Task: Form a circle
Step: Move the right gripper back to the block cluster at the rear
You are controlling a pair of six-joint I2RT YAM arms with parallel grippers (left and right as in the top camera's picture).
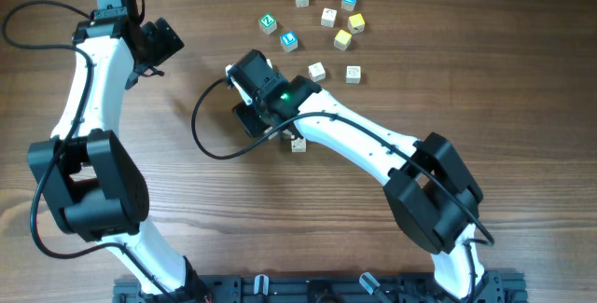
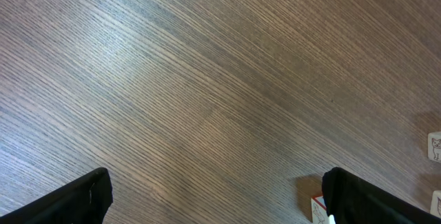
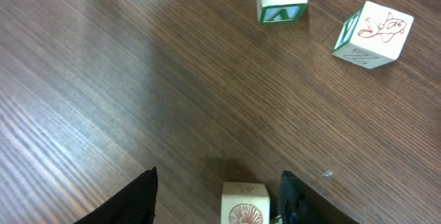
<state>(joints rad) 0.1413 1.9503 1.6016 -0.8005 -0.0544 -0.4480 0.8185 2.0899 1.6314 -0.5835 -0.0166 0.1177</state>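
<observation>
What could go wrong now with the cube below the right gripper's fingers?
The cube sits on the table below the open right gripper, so coming down off-centre could push or tip it. In the overhead view, a cream cube lies right beside the right arm, which might nudge it.

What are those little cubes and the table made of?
The cubes look like painted wood, though that is a guess. They have matte cream faces, softly rounded edges and printed pictures, and some have green lettered sides. The table shows long streaks of brown wood grain with a soft sheen. The look leaves open whether it is solid wood or a printed laminate.
</observation>
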